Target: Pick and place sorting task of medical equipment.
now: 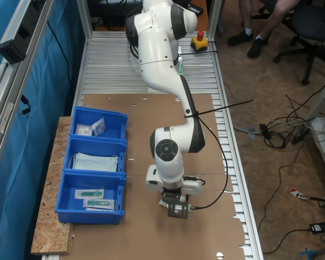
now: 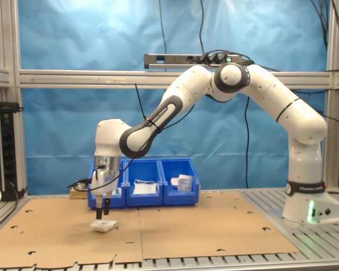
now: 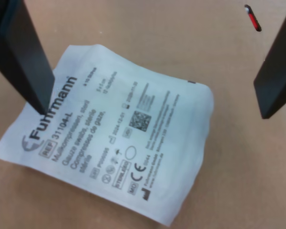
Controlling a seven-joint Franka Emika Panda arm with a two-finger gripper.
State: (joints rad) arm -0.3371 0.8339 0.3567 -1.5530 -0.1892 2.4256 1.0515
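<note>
The medical equipment is a flat white sealed packet (image 3: 119,138) with grey print, lying on the brown cardboard sheet. In the second exterior view the packet (image 2: 103,226) sits directly under my gripper (image 2: 103,213), which hangs just above it. The gripper (image 3: 155,110) is open, one black finger (image 3: 24,62) over the packet's corner and the other finger (image 3: 276,71) beyond its opposite edge. Nothing is between the fingers. In the first exterior view the gripper (image 1: 177,210) points straight down and covers most of the packet.
A row of three blue bins (image 1: 64,187) stands on the cardboard beside a chipboard strip, holding small packets, face masks and wrapped items; the bins (image 2: 144,197) are behind the gripper in the second exterior view. A red emergency button (image 1: 199,40) sits near the arm's base. A person's legs (image 1: 249,32) show beyond the table.
</note>
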